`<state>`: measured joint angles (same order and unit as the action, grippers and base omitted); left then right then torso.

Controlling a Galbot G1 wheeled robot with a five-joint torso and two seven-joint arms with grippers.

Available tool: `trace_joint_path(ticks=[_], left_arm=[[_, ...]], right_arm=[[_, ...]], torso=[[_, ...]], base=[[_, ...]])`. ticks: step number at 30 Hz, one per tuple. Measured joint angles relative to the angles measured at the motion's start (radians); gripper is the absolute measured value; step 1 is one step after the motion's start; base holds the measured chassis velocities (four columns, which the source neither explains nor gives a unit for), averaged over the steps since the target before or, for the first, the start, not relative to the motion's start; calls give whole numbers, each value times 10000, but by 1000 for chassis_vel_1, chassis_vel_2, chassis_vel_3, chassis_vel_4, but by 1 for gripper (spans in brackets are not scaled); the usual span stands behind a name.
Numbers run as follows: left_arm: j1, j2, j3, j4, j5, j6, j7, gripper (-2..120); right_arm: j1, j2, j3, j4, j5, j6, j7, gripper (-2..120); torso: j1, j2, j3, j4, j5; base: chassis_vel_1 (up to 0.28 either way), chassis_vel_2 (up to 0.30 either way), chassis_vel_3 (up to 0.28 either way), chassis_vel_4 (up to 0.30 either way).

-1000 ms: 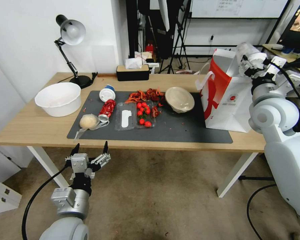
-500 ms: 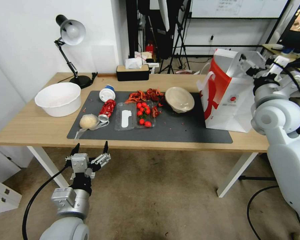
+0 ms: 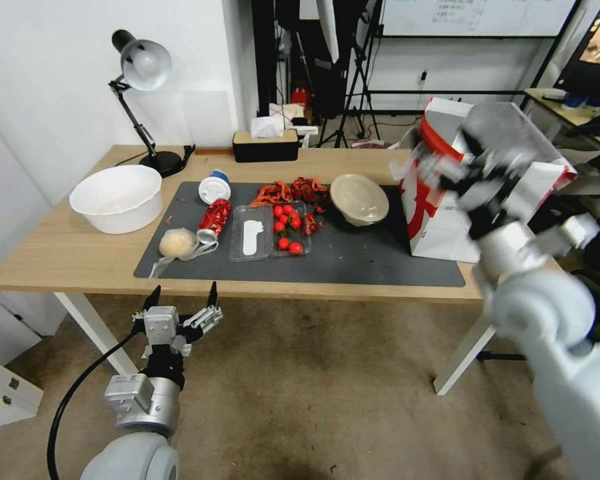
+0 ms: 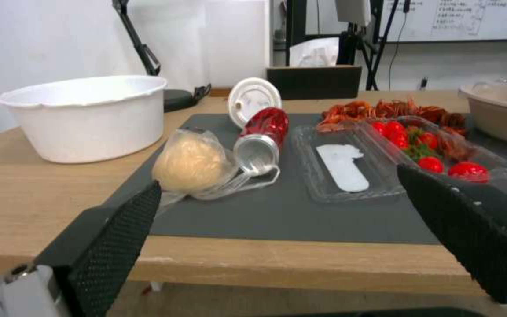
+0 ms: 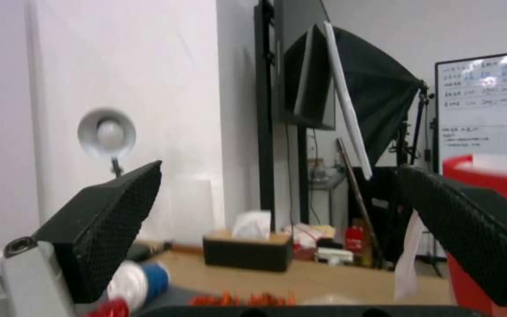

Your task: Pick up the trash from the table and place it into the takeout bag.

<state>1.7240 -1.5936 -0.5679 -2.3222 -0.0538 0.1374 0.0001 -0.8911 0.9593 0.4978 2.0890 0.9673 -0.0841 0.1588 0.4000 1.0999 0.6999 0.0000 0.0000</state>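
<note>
Long light-wood table (image 3: 60, 257) w/ dark mat (image 3: 353, 263) across middle; white-and-red takeout bag (image 3: 440, 223) stood upright at mat's right end, blurred right hand (image 3: 477, 177) in front of it, fingers spread apart, empty. Left on mat, largest first: wrapped beige lump (image 3: 178, 243), crushed red can (image 3: 213, 218), white-lidded blue cup (image 3: 215, 188) on its side. Left hand (image 3: 180, 308) low, just off table's near edge, fingers apart, empty.
</note>
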Motion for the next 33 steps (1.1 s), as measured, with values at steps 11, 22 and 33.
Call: trace_joint_path(ticks=[11,22,33], left_arm=[[-50,48,9,154,-54,-218,1,100],[-96,101,45,295,-94,-327,-1,100],[-127,184,-24,379,-148,-425,-17,100]], right_arm=[[-3381,608,-422,1258,-3700,1188,-1559,100],[-7392,1939,-1508,1399,-8551,2259,1255,100],[-7944,2314,-2235,319,-8822,3215,2108,100]], torso=[[0,2,-1,-1,0],[-1,2,0,0,0],[-1,1,1,0,0]], base=[[0,0,0,0],[0,0,0,0],[0,0,0,0]])
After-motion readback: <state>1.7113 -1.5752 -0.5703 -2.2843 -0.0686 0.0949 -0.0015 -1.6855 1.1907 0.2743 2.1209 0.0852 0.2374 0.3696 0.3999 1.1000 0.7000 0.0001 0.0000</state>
